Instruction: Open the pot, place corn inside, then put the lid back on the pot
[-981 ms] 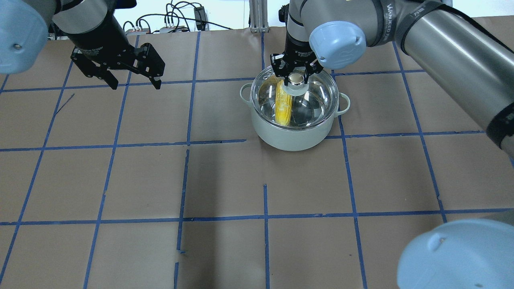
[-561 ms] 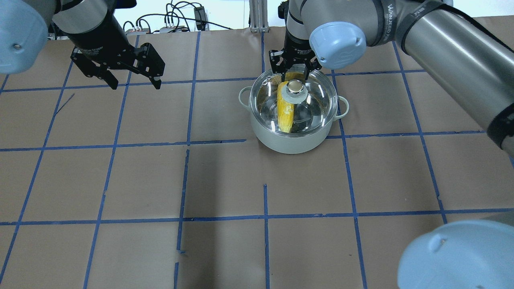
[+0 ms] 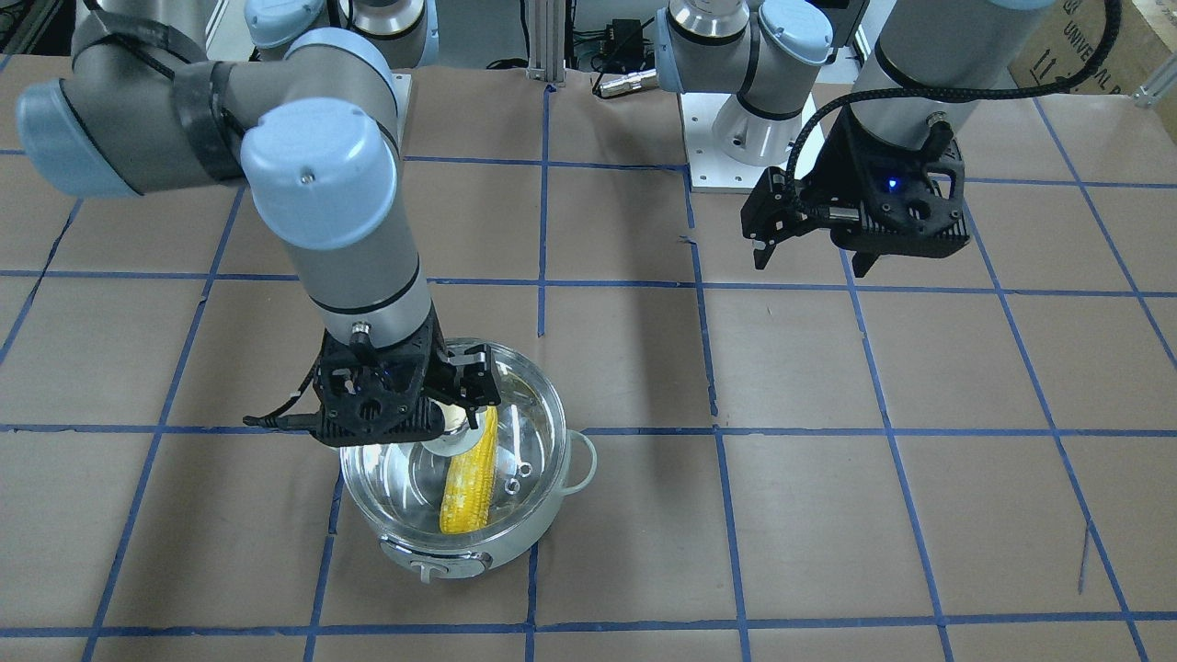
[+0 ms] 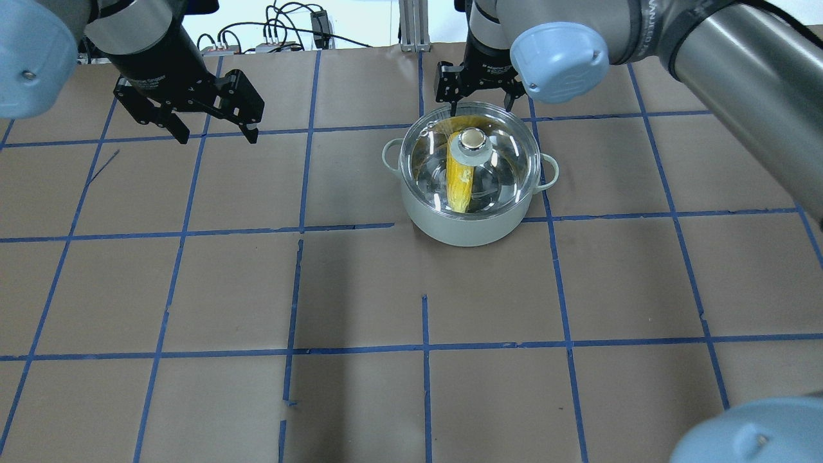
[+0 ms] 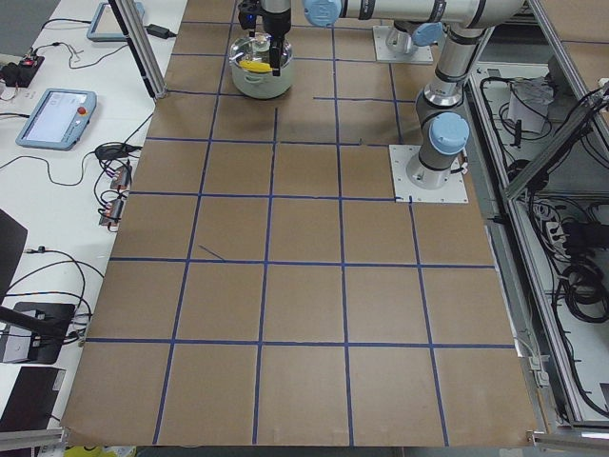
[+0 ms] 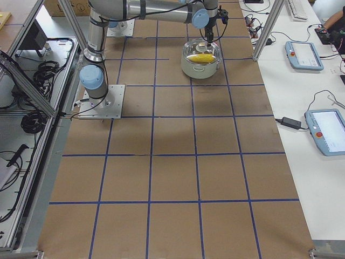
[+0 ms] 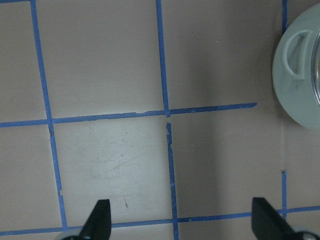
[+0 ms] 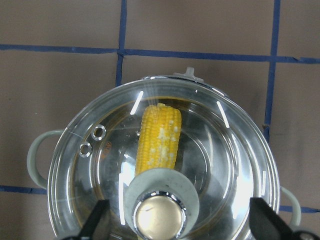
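Note:
The pale mint pot (image 4: 463, 228) stands on the table right of centre. The clear glass lid (image 4: 508, 167) sits level on its rim, its beige knob (image 4: 471, 138) free. The yellow corn (image 4: 458, 183) lies inside and shows through the glass, also in the right wrist view (image 8: 159, 135). My right gripper (image 4: 481, 103) is open and empty, lifted just above and behind the knob (image 8: 159, 215). My left gripper (image 4: 218, 132) is open and empty, hovering far to the pot's left. The left wrist view shows only the pot's handle side (image 7: 295, 85).
Brown paper with a blue tape grid (image 4: 299, 228) covers the table. Cables and small devices (image 4: 283, 32) lie past the far edge beside an aluminium post (image 4: 411, 26). Teach tablets (image 5: 57, 114) lie on side benches.
My right gripper has let go of the lid's knob, opened and risen back away from it. The lid has settled flat on the pot. The left arm has not moved.

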